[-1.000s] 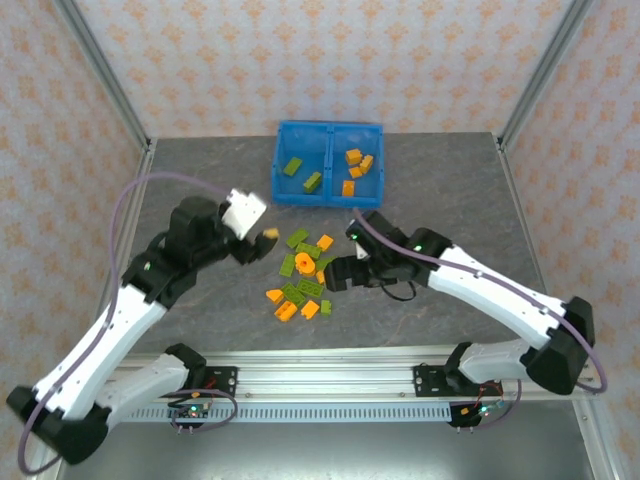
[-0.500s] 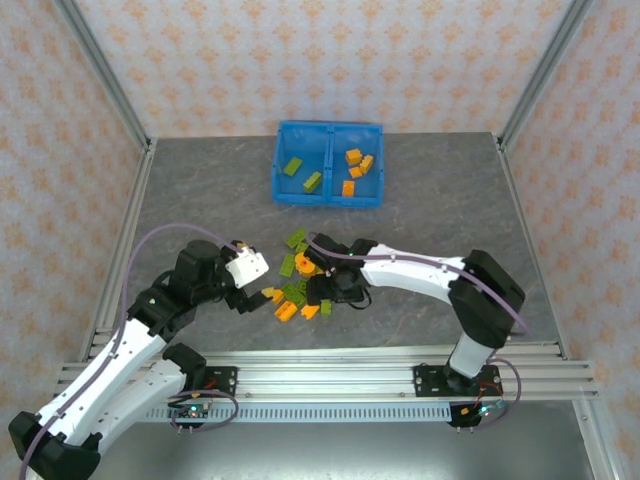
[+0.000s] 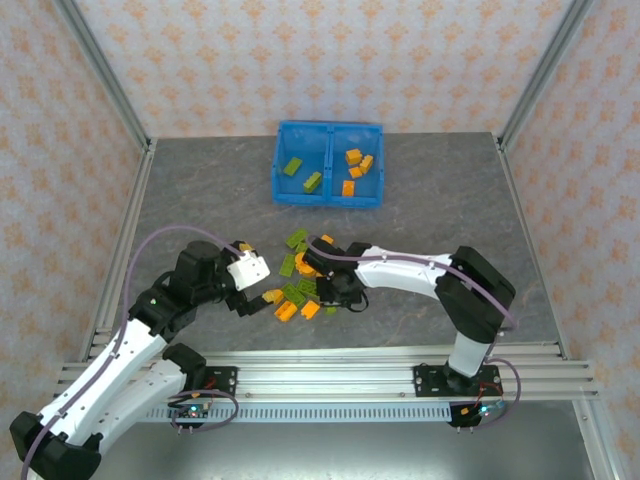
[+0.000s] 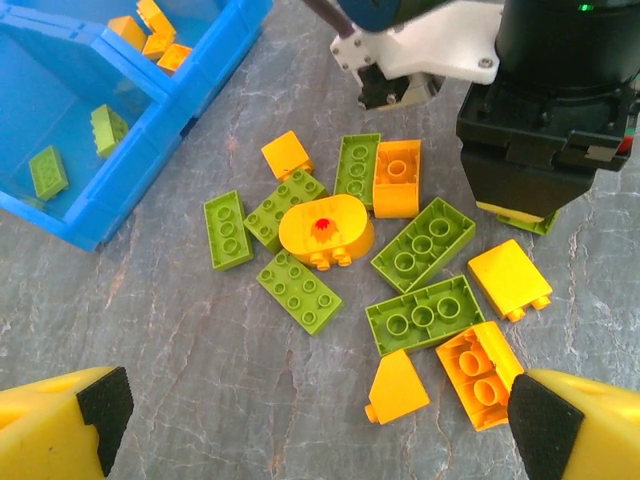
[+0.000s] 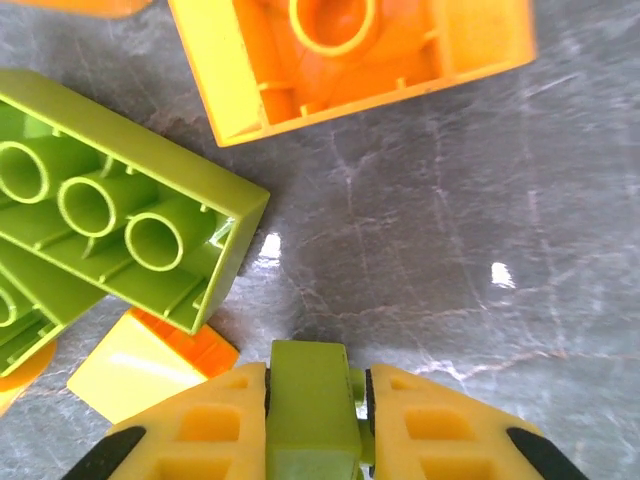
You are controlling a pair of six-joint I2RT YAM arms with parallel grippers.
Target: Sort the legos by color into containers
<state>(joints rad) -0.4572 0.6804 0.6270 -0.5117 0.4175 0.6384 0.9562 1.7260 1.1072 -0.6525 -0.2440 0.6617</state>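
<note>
Clamped on a narrow green brick point(image 5: 312, 425), my right claw point(image 5: 316, 372) sits low over the bench point(image 3: 450, 200) at the right edge of the loose pile. My left claw point(image 4: 320, 435) hangs at the pile's left edge with its fingers wide apart and nothing between them. What worries me most is both arms crowding one small patch: if I lift on the right while the left comes down, wrist could meet wrist. Next, the grip looks to be on the brick's thin end, so I judge it could swivel or slip out on the way up. Smaller still, an orange piece point(image 5: 150, 365) lies just beside one finger and an upturned green brick point(image 5: 120, 230) lies close ahead, and either could be dragged along. Around me, the blue bin point(image 3: 327, 203) stands at the far side of the bench, well apart from the pile. Its left compartment holds two green bricks and its right a few orange ones, so this brick belongs on the left, and the bin's near wall has to be cleared to get there. Between here and the bin lie the rest of the legos: the round orange piece point(image 4: 325, 232) in the middle, an upturned orange brick point(image 4: 397, 178) beside it, and green ones all about
</note>
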